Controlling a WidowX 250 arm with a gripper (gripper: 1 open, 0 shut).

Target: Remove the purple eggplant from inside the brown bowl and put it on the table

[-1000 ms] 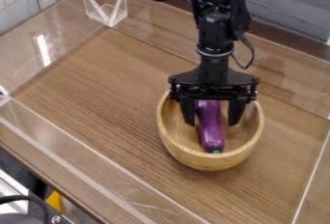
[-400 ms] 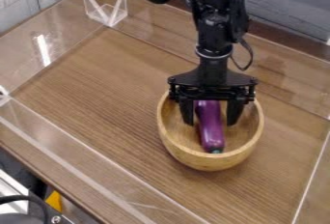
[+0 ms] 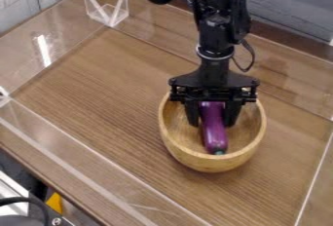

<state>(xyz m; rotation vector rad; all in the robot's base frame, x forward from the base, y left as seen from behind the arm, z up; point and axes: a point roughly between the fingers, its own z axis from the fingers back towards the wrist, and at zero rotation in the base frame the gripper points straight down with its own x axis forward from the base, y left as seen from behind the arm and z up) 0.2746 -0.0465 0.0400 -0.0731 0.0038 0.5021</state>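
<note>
Since a moment ago the jaws have drawn in from either side and now pinch the upper end of the eggplant (image 3: 212, 129). Nothing else has shifted: the gripper (image 3: 212, 112) points straight down into the bowl (image 3: 177, 139), where the eggplant lies, not yet lifted. With the grasp apparently made, raising it clear of the rim and over to the table (image 3: 117, 84) looks next.

One cam, high front-side, angled down, table (image 3: 104, 94) mid-range
</note>
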